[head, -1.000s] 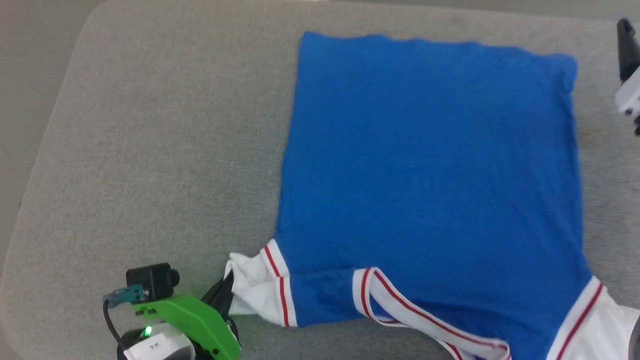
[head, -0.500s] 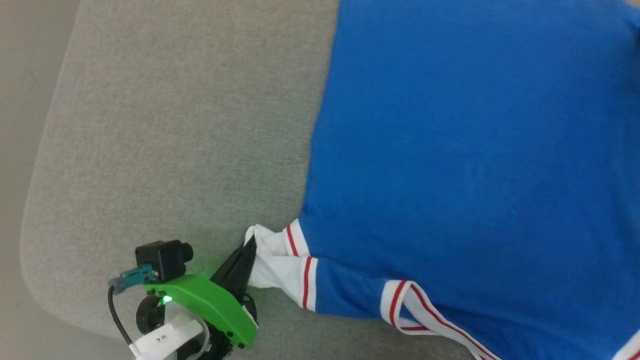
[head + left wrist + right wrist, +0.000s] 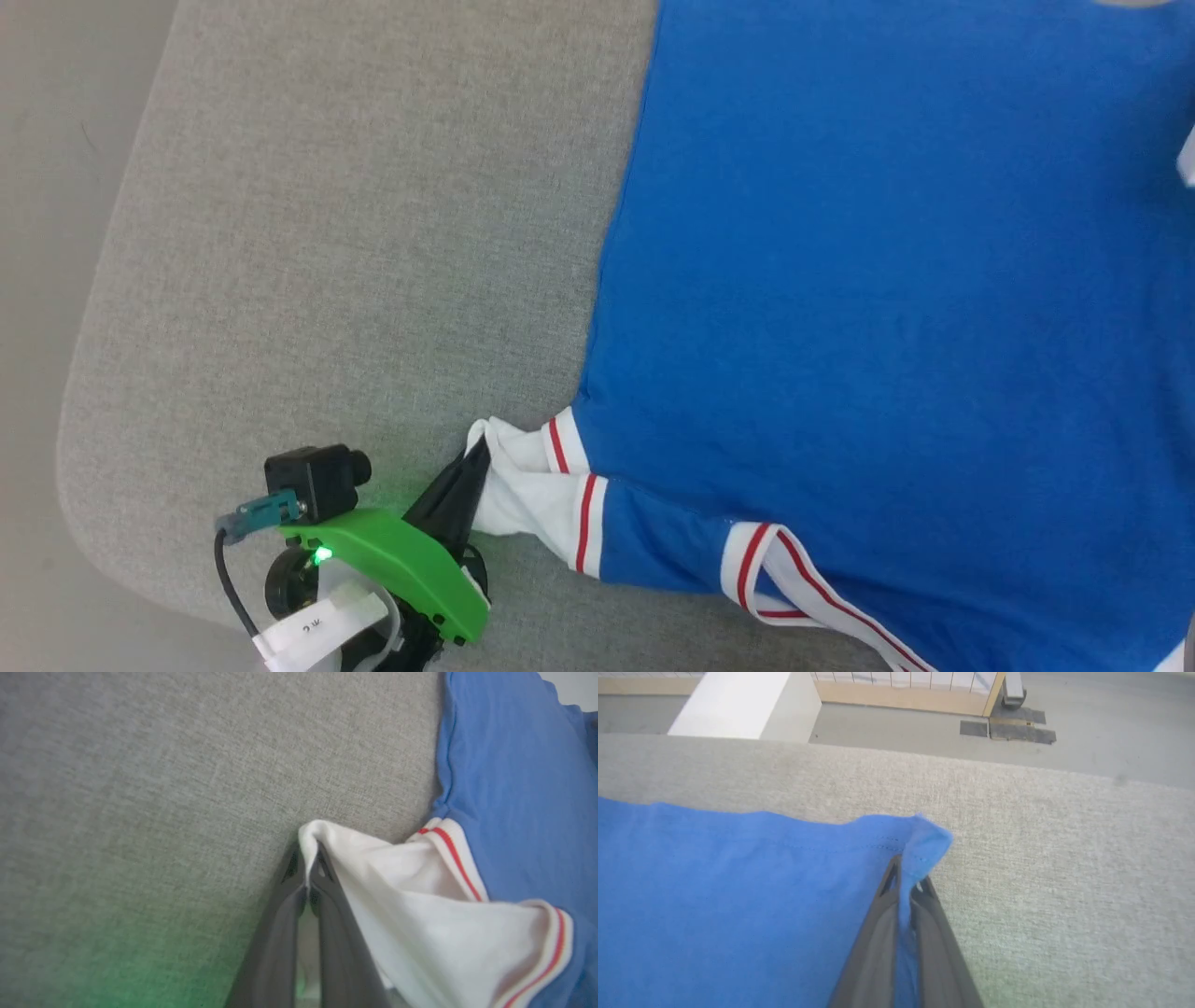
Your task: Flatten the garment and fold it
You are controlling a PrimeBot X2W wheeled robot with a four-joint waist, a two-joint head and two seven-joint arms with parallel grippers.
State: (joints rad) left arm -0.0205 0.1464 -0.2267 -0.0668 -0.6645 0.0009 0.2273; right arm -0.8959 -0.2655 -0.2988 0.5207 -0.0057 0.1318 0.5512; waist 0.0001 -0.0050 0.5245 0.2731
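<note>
The garment (image 3: 887,327) is lying blue side up across the right part of the grey table (image 3: 373,233), its body spreading smooth and flat, while one white sleeve (image 3: 523,485) at the near left corner is bunching into soft folds. The left gripper (image 3: 478,457) is pinching that sleeve's outer edge, its fingers pressing tight together on the cloth. The right gripper (image 3: 903,870) is pinching a blue hem corner near the table's far edge in the same way, fingers closed, with the cloth puckering just above the tips. Judging from this, the flattening is looking nearly finished, with the gathered sleeve and the twisted striped trim (image 3: 794,579) at the near edge left to draw out. The folding is looking not yet begun, since no part of the body is lying doubled over. The head view is cutting the garment off at its top, right and bottom edges, so the far hem, the other sleeve and the collar are hard to judge. A pale blur at that view's right edge is too clipped to identify.
</note>
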